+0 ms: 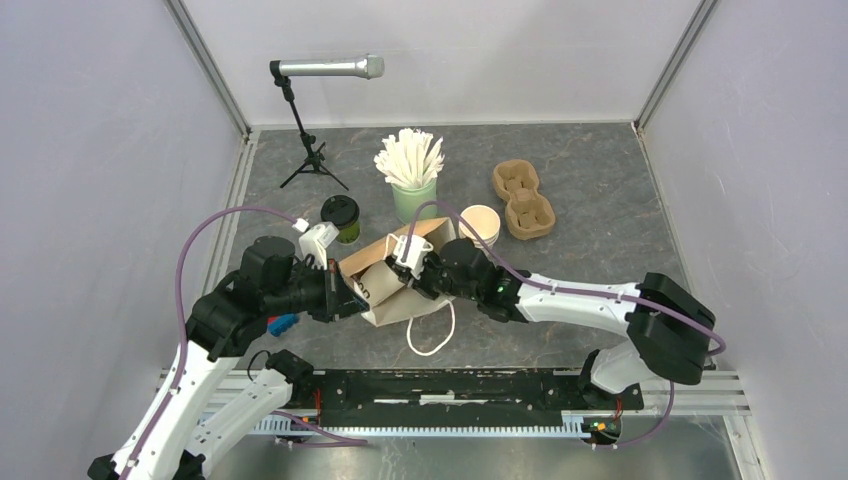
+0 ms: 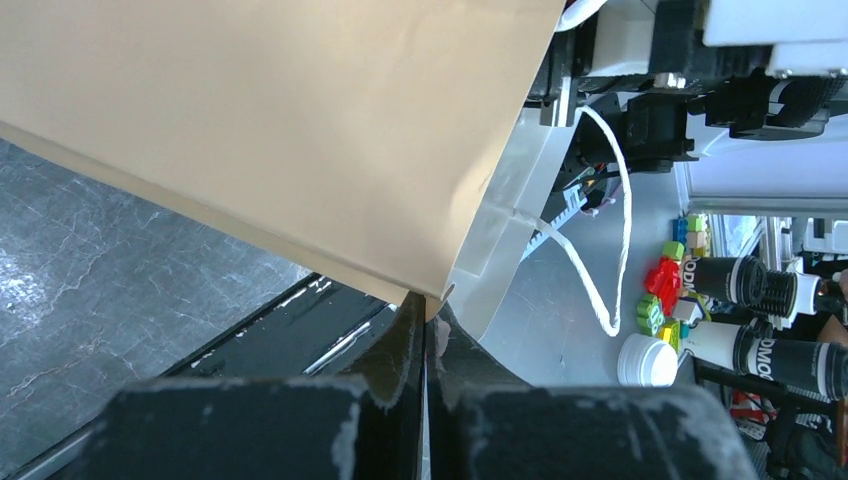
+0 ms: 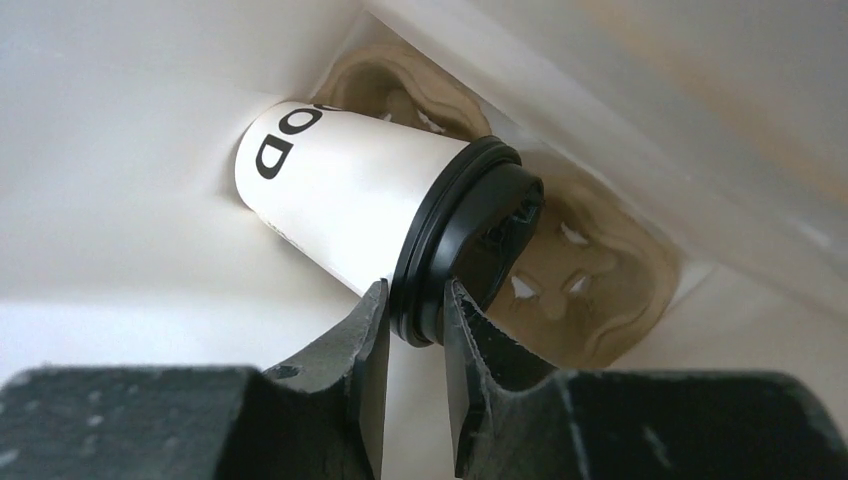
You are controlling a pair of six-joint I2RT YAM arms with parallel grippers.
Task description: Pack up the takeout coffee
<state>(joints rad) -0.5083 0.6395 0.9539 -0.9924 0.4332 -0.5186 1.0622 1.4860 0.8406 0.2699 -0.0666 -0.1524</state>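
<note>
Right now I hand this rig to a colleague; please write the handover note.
Left gripper: jaws shut on the paper bag edge.
Right gripper: inside the bag, jaws shut on the white cup at its black lid.
Done: white cup is in the bag, tilted beside the pulp carrier, not seated.
Left: seat it, then pack the olive-green cup, now on the table.

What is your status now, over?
Left gripper shut on paper bag edge. Right gripper shut on white cup at its lid, cup tilted inside bag by pulp carrier. Olive-green cup on table, not yet packed. No obstruction seen.
</note>
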